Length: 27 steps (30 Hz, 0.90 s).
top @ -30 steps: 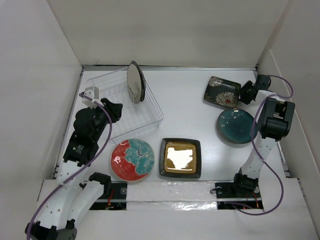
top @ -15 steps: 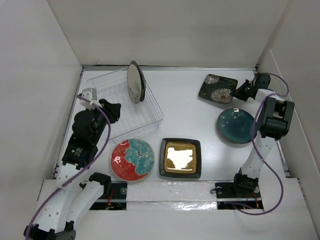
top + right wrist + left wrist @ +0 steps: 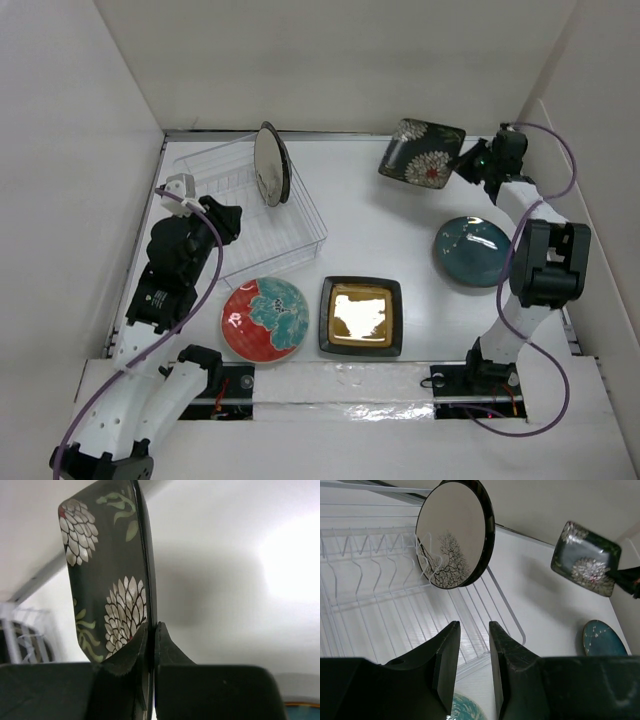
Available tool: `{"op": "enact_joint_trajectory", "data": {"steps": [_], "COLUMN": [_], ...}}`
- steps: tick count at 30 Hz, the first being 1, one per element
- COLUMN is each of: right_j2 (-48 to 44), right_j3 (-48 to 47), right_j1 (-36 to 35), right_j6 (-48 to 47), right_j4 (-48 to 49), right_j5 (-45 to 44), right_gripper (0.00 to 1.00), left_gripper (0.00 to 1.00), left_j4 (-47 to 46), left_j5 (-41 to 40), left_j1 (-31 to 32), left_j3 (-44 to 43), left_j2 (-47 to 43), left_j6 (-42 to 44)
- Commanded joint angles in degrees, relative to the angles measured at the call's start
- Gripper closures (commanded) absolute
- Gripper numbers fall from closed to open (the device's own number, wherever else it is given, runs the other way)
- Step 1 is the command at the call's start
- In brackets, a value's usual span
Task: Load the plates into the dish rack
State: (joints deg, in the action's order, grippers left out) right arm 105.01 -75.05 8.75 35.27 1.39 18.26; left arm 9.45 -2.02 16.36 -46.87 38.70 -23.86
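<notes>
At the far right corner of the table [image 3: 370, 225], the right pincer [image 3: 470, 163] was shut tight on one edge of the square dark floral plate [image 3: 420, 153]. It held the plate clear of the table, close to the back wall. From the wrist view the plate stood nearly on edge, its flowered face turned to one side, the two fingers meeting across its rim.

The dish rack [image 3: 285, 240] lay well apart from it, off to the pincer's left across the far side of the table. The held plate reached out from the pincer in that direction. One plate was in the rack already, the cream plate with the branch pattern [image 3: 452, 535], upright in the wires at the far end.

The left pincer [image 3: 474, 630] hung over the near side of the rack, its jaws a narrow gap apart with nothing between them. That arm was much the nearer to the rack, but the right one had the plate.

By my guess the next move was a long sideways carry, turning the plate to match the standing one. The teal plate [image 3: 472, 250], the red plate [image 3: 264, 319] and the black-gold plate [image 3: 361, 316] lay flat, not yet loaded.
</notes>
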Motion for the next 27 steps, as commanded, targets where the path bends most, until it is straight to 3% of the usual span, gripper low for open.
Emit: {"op": "enact_joint_trajectory", "data": {"steps": [1,6,12,19,27], "right_j2": [-10.8,-15.7,-14.4,-2.5,15.9], "right_j3": [-9.1,-15.6,-27.5,-46.3,-67.8], "right_j1": [-8.4,-19.7,-34.6,-47.8,-55.0], "right_j6": [-1.1,-5.7,-8.8,-14.1,-24.2], "right_j4": [7.2,2.6,1.2,-1.2,-6.7], "right_j5": [-1.7,-14.2,-26.0,-36.5,-48.2], "right_gripper": [1.00,1.00,1.00,1.00,1.00], "left_gripper": [0.73,0.73,0.74,0.75,0.77], "left_j4": [-2.4,-3.0,-3.6,-4.1,-3.7], "left_j5": [-0.3,0.1,0.0,-1.1,-4.7], "left_j1": [-1.2,-1.8,-1.8,-1.8,-1.8], "left_j3": [-0.2,-0.3,-0.4,-0.2,-0.4], "left_j2": [0.2,0.6,1.0,-0.6,-3.7], "left_j6": [0.6,0.2,0.2,-0.3,-0.7]}}
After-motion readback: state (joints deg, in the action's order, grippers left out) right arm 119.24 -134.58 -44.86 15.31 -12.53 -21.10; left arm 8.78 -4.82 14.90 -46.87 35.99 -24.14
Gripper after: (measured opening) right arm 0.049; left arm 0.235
